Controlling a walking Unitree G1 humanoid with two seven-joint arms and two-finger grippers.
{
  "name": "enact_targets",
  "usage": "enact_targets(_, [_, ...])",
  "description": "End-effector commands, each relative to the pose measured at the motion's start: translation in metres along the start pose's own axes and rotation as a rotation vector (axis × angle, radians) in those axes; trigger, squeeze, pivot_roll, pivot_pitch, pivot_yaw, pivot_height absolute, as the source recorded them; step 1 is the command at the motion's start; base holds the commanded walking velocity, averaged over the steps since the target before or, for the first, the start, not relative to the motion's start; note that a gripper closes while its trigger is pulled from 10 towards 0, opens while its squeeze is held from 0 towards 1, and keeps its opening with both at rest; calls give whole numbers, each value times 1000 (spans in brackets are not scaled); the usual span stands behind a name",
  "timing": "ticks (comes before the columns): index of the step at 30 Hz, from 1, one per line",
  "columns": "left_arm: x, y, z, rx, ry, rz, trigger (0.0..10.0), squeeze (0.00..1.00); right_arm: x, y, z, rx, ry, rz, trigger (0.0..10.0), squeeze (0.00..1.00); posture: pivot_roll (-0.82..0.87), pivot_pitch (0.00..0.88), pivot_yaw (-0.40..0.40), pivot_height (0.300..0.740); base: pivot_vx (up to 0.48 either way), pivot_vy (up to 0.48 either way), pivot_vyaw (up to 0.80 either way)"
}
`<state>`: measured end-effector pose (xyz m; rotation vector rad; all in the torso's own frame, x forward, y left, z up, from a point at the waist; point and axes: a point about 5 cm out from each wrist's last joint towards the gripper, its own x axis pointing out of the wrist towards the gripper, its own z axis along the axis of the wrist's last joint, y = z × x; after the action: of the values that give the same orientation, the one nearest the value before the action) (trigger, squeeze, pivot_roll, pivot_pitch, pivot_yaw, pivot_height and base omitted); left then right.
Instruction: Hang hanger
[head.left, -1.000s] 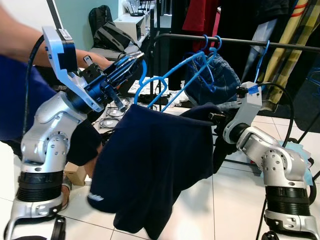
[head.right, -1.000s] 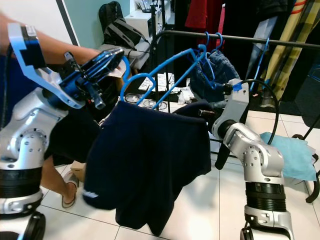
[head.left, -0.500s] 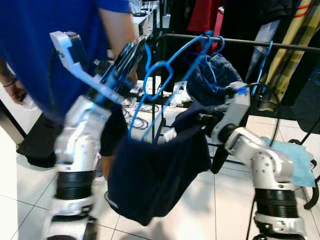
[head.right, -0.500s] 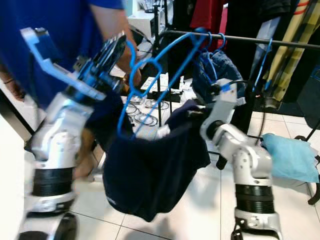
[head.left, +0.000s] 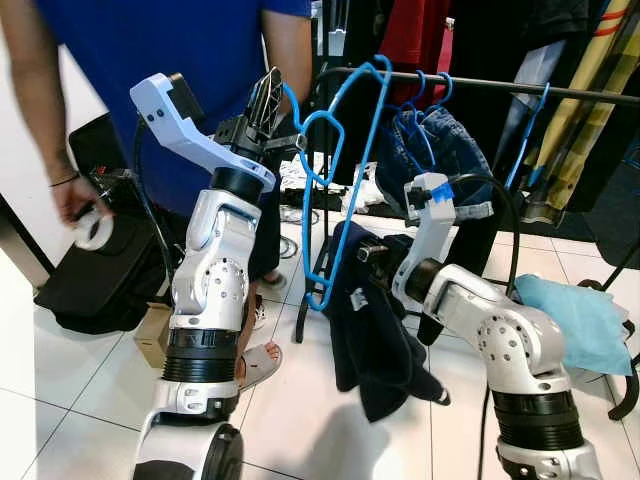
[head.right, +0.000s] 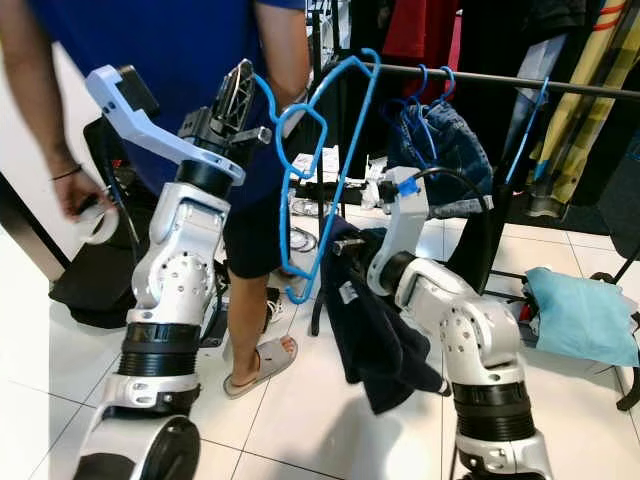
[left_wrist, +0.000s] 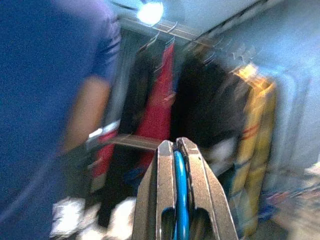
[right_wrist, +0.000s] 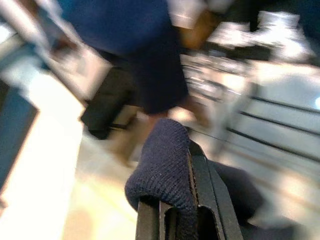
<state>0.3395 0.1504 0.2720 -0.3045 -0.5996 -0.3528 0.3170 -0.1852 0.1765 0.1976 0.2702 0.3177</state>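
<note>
The left gripper (head.left: 268, 98) is raised high at the left of the scene, its two black fingers (left_wrist: 165, 190) pressed narrow on the blue wire of the blue hanger (head.left: 335, 180), which shows as a thin strip between them in the left wrist view. From that grip the hanger hangs almost on edge, one shoulder end up at the near left end of the black clothes rail (head.left: 480, 85), touching or just over it; I cannot tell which. The hanger's long side runs down to a rounded corner low beside the right arm. The right gripper (head.left: 372, 253) sits lower and to the right, its fingers (right_wrist: 202, 200) clamped on a fold of the dark navy garment (head.left: 375, 340), whose knit cloth wraps over the fingertips in the right wrist view; the rest of the garment droops toward the white tiled floor (head.left: 90, 400). Further along the rail hang more blue hangers (head.left: 425, 95) with a denim piece (head.left: 440, 150), then dark, red and yellow-striped clothes behind. A person in a blue shirt (head.left: 190, 70) stands just behind the left arm, one hand (head.left: 75, 200) low at the far left above a black bag (head.left: 100, 280) on the floor. A light blue cloth (head.left: 570, 320) lies at the right. Open floor lies near and left of the robot.
</note>
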Motion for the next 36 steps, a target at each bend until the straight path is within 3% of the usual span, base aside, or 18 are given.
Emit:
enact_targets(1, [-5, 6, -7, 29, 44, 12, 10000, 0, -1, -5, 2, -7, -29, -24, 0, 0, -105, 14, 14, 740, 0, 0, 0])
enact_targets(2, [-19, 19, -15, 72, 102, 48, 10000, 0, -6, -19, -9, -10, -6, -81, 0, 0, -104, 15, 14, 740, 0, 0, 0])
enact_targets(3, [-19, 19, -15, 72, 102, 48, 10000, 0, -6, -19, -9, -10, -6, -81, 0, 0, -104, 15, 14, 740, 0, 0, 0])
enact_targets(4, [-48, 38, -32, 133, 213, 109, 10000, 0, -15, -39, -36, -14, 53, -161, 0, 0, -99, 17, 14, 740, 0, 0, 0])
enact_targets(7, [-56, 43, -37, 150, 239, 129, 10000, 0, -18, -43, -44, -15, 72, -178, 0, 0, -99, 17, 14, 740, 0, 0, 0])
enact_targets(12, [-55, 43, -38, 155, 234, 134, 10000, 0, -18, -43, -44, -17, 73, -176, 0, 0, -99, 17, 14, 740, 0, 0, 0])
enact_targets(13, [-79, 54, -58, 162, 343, 197, 10000, 0, -21, -50, -69, -11, 126, -211, 0, 0, -84, 23, 19, 740, 0, 0, 0])
enact_targets(15, [-79, 54, -58, 162, 343, 197, 10000, 0, -21, -50, -69, -11, 126, -211, 0, 0, -84, 23, 19, 740, 0, 0, 0])
enact_targets(16, [-101, 64, -72, 168, 434, 248, 10000, 0, -25, -55, -89, -11, 169, -234, 392, 0, -82, 23, 19, 740, 0, 0, 0])
enact_targets(18, [-101, 64, -72, 168, 434, 248, 10000, 0, -25, -55, -89, -11, 169, -234, 392, 0, -82, 23, 19, 740, 0, 0, 0])
enact_targets(19, [-126, 73, -87, 167, 534, 311, 10000, 0, -30, -60, -110, -23, 215, -252, 10000, 0, -83, 22, 20, 740, 0, 0, 0])
enact_targets(20, [-151, 81, -101, 161, 632, 387, 10000, 0, -37, -63, -128, -35, 245, -261, 10000, 0, -80, 22, 21, 740, 0, 0, 0])
enact_targets(22, [-151, 81, -101, 161, 632, 387, 10000, 0, -37, -63, -128, -35, 245, -261, 10000, 0, -80, 22, 21, 740, 0, 0, 0])
enact_targets(24, [-194, 83, -123, 78, 778, 522, 10000, 0, -47, -66, -151, -57, 269, -258, 10000, 0, -73, 22, 17, 740, 0, 0, 800])
enact_targets(26, [-214, 79, -131, 31, 836, 573, 10000, 0, -53, -67, -164, -55, 283, -254, 10000, 0, -64, 19, 12, 740, 0, 0, 800])
enact_targets(36, [-227, 71, -138, -30, 858, 532, 10000, 0, -59, -68, -174, -26, 271, -239, 10000, 0, -48, 16, 6, 740, 0, 0, 800])
